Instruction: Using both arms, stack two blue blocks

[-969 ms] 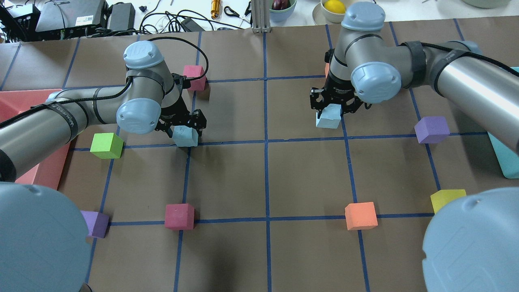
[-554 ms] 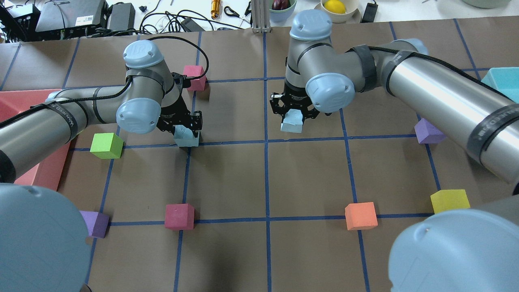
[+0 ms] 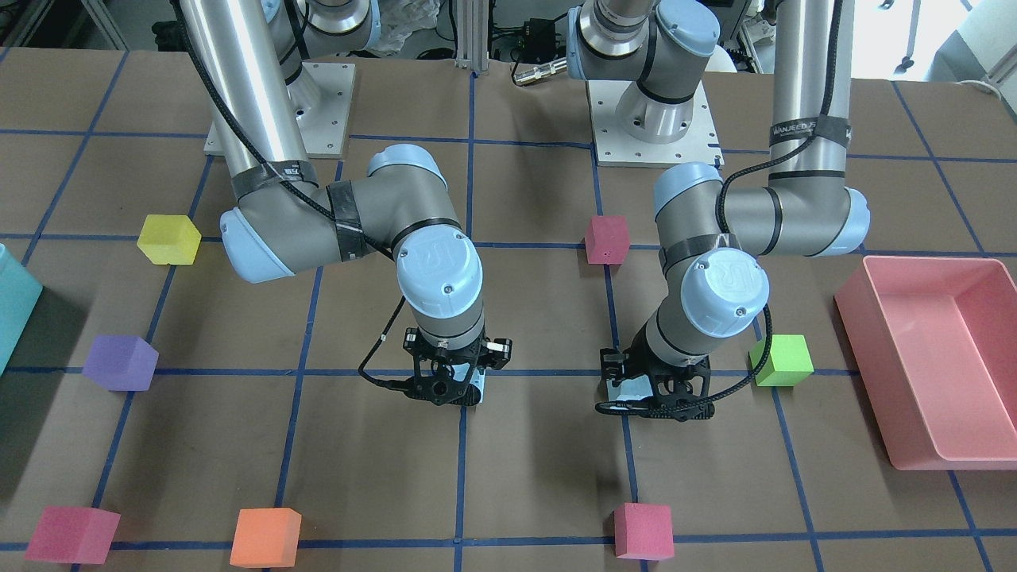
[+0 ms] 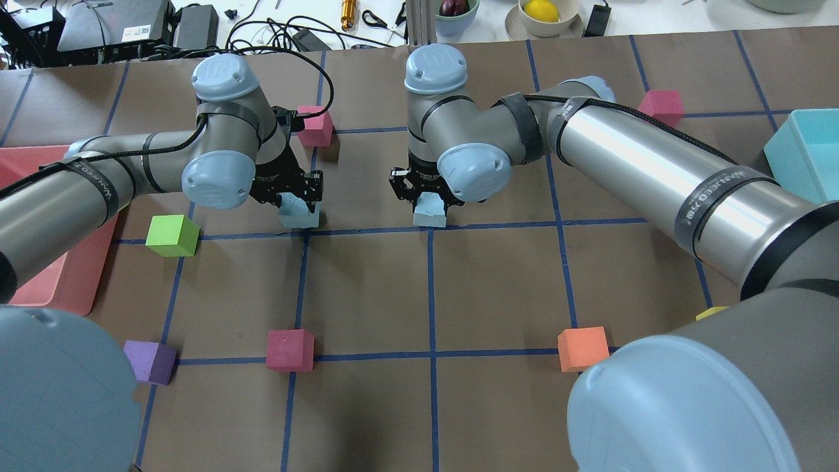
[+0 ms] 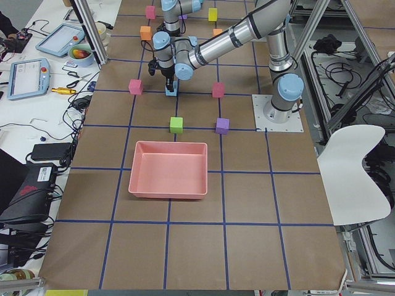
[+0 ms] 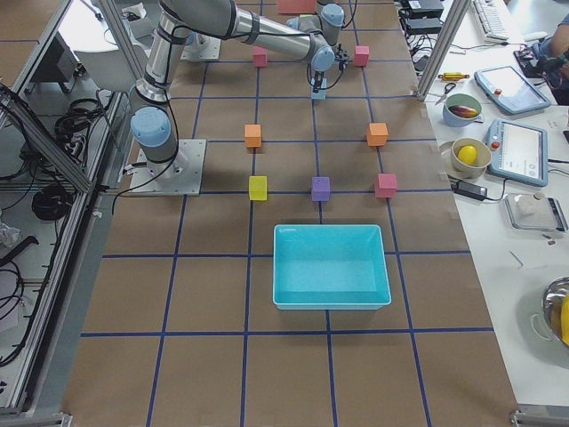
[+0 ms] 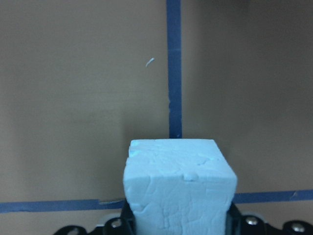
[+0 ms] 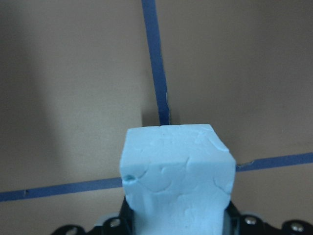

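Note:
My left gripper (image 4: 299, 202) is shut on one pale blue block (image 4: 298, 215), held low over a blue tape crossing left of centre. It fills the bottom of the left wrist view (image 7: 178, 188). My right gripper (image 4: 429, 198) is shut on the other blue block (image 4: 430, 212), low over the centre tape line; it also shows in the right wrist view (image 8: 177, 176). The two blocks are about one grid cell apart, side by side. In the front view the left gripper (image 3: 655, 395) and right gripper (image 3: 449, 387) mostly hide their blocks.
A green cube (image 4: 172, 235) sits just left of my left gripper and a magenta cube (image 4: 316, 128) behind it. Another magenta cube (image 4: 290, 350), an orange cube (image 4: 583, 349) and a purple cube (image 4: 151, 361) lie nearer. A pink bin (image 3: 937, 357) is far left, a teal bin (image 4: 803, 154) far right.
My right arm has swung left with its blue block, from the right half to the centre line. My left gripper has shifted slightly away with its block.

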You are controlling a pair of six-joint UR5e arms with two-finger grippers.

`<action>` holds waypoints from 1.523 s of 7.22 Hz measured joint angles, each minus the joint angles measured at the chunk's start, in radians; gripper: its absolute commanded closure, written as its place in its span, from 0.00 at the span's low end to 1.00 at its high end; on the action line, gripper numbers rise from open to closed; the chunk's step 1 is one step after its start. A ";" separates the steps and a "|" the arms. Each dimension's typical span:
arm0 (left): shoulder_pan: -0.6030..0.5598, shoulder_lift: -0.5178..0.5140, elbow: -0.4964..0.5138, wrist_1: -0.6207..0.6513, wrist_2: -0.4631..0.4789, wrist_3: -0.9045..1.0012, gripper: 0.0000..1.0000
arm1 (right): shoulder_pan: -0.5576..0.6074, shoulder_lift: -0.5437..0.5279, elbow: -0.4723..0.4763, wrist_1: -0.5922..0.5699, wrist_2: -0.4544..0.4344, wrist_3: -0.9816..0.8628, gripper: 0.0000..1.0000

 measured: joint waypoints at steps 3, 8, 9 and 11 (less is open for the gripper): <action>-0.010 0.009 0.064 -0.055 -0.011 -0.004 1.00 | 0.003 0.007 0.002 0.000 -0.001 -0.001 0.00; -0.064 0.050 0.132 -0.143 -0.060 -0.025 1.00 | -0.010 -0.018 0.001 0.011 -0.010 -0.007 0.00; -0.079 0.059 0.140 -0.156 -0.061 -0.035 1.00 | -0.039 -0.048 -0.001 0.024 -0.018 -0.031 0.00; -0.124 0.067 0.156 -0.171 -0.061 -0.094 1.00 | -0.151 -0.136 0.000 0.099 -0.030 -0.119 0.00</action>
